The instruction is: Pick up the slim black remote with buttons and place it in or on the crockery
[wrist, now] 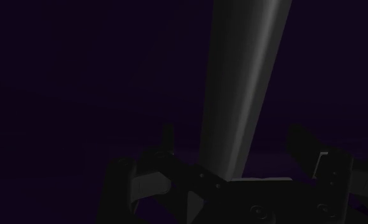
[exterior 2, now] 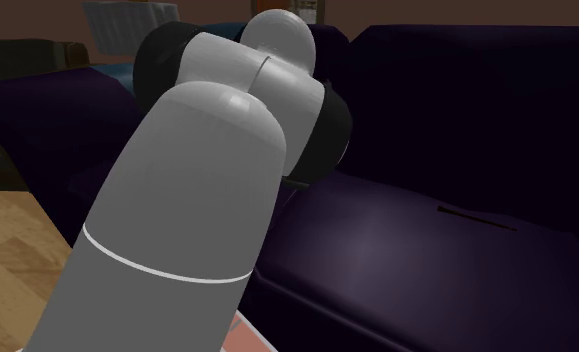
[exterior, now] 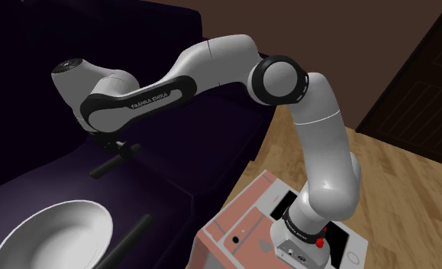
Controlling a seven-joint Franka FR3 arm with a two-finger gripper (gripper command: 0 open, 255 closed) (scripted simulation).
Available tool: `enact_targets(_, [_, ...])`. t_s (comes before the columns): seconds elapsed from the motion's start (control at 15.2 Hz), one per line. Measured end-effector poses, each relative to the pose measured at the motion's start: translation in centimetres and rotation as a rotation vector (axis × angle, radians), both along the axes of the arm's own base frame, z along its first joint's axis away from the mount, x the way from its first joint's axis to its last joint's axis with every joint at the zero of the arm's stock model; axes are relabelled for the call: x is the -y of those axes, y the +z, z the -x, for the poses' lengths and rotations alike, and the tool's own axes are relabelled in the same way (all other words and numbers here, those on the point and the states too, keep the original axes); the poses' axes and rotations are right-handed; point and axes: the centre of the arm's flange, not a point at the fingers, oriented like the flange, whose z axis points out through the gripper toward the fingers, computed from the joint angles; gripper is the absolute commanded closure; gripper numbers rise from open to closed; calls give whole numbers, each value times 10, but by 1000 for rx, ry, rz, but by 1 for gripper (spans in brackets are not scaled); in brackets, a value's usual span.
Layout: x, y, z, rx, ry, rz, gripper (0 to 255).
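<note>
A slim black remote (exterior: 107, 165) lies on the dark purple sofa seat (exterior: 173, 160). My black gripper (exterior: 126, 150) is down over the end of the remote that points toward the shoulder view's right. In the wrist view the remote (wrist: 239, 95) runs as a long dark bar away from my gripper (wrist: 233, 140). Its near end sits between the two fingers, which stand apart with a gap on each side, so the gripper is open. A white bowl (exterior: 28, 229) rests on the seat at the shoulder view's lower left.
A second slim black bar (exterior: 127, 244) lies just beside the bowl. The sofa's backrest (exterior: 97, 38) rises behind the arm. In the second exterior view a thin black object (exterior 2: 474, 217) lies on the seat cushion. The stand (exterior: 250, 222) and wooden floor (exterior: 410, 176) are at the right.
</note>
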Motion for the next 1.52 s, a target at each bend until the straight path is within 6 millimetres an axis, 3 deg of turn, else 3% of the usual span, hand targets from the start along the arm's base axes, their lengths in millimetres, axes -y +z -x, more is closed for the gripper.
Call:
enact_targets(0.79, [0,7,0,2,0,-1,255])
enact_targets(1.52, [0,61,1,0,0,0,255])
